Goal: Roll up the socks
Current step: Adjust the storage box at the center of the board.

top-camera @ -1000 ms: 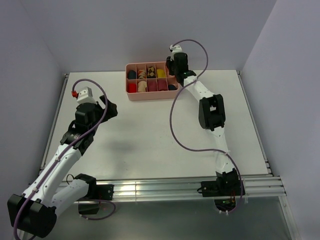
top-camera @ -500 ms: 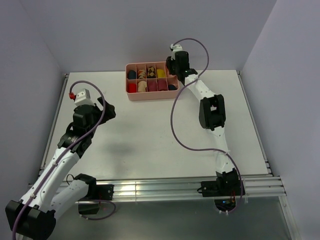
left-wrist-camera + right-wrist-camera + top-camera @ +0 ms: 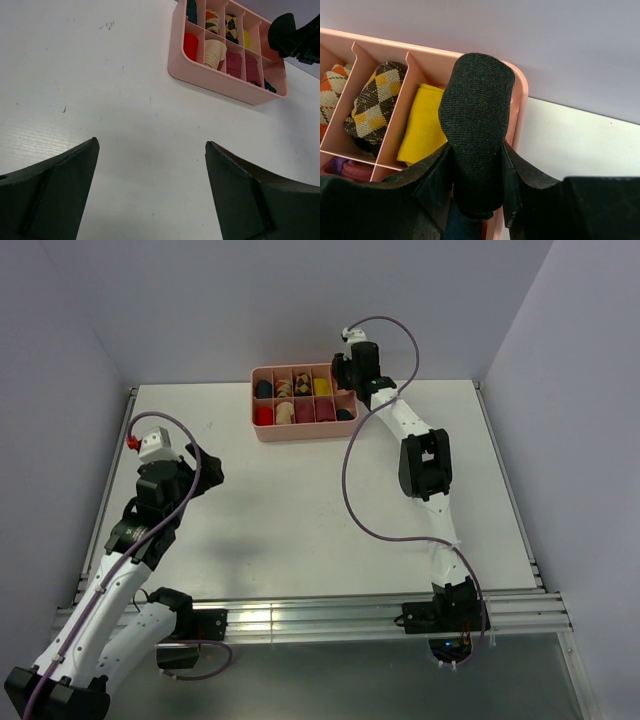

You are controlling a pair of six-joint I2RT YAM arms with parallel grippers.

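In the right wrist view, my right gripper [image 3: 477, 149] is shut on a rolled black sock [image 3: 477, 95], with a finger pressed against each side of it. The sock hangs over the far right compartment of the pink tray [image 3: 518, 107], next to a yellow roll [image 3: 422, 131]. From above, the right gripper [image 3: 347, 375] sits at the tray's back right corner. My left gripper [image 3: 205, 466] is open over bare table at the left, well short of the tray. Its fingers [image 3: 60, 185] stand wide apart with nothing between them.
The pink tray [image 3: 300, 434] stands at the back middle of the table, its compartments holding several rolled socks: argyle [image 3: 372, 95], red [image 3: 190, 46], cream [image 3: 214, 53], maroon [image 3: 233, 63]. Walls close off the back and both sides.
My left arm has drawn back toward the near left of the table. The right gripper has stayed at the tray's back right corner with the black sock.
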